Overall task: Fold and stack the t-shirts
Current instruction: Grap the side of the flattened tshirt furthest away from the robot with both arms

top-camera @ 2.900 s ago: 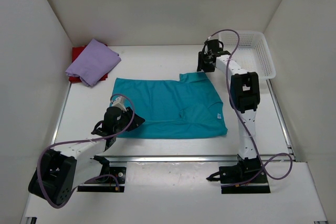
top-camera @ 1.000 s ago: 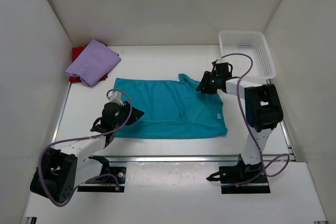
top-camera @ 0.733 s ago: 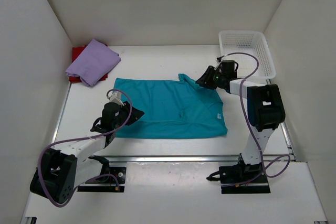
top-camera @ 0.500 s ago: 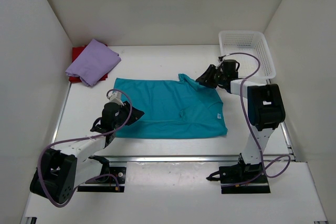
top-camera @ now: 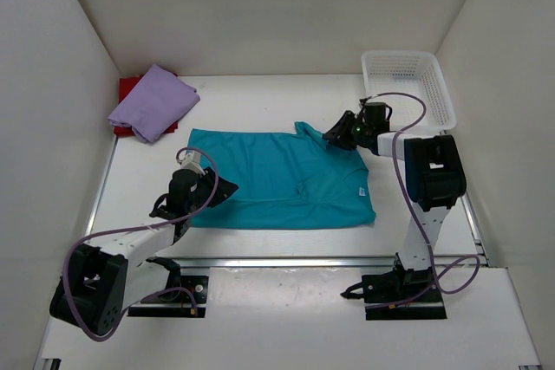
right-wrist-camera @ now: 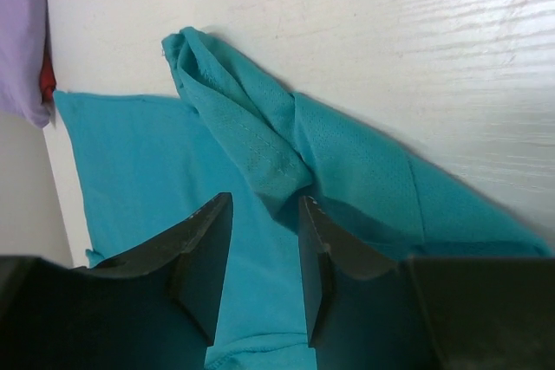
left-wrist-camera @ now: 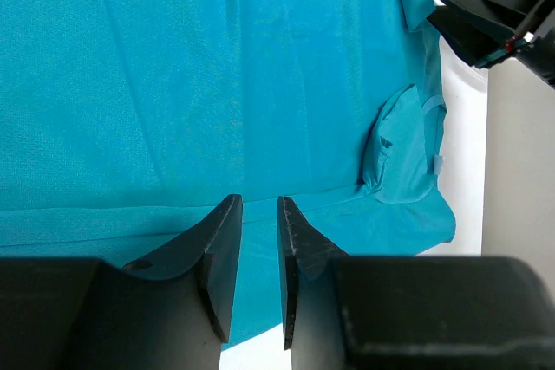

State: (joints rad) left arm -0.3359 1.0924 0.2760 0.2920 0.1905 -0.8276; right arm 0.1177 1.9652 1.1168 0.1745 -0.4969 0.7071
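Begins at the far-left corner with the lavender shirt (top-camera: 154,101) folded on top of the red shirt (top-camera: 128,86): looks like the chosen spot for the stack, kept well apart from the working area. Moves right to the left gripper (top-camera: 225,190), low over the near-left edge of the teal shirt (top-camera: 286,175), probably stationed there to pin or lift that side for a fold. Shows its jaws only a narrow slit apart in the wrist view, teal cloth behind the slit (pinched or merely underneath, cannot tell). Finds the teal shirt spread flat in the middle, between both arms, not yet folded down to stack size. Continues to the right gripper (top-camera: 334,136) at the shirt's far-right sleeve, jaws partly parted astride the sleeve's bunched ridge; clamped or just straddling, cannot tell. Seems placed to carry that sleeve inward. Ends with the white basket (top-camera: 403,55), far right, near that gripper but apart from the shirt.
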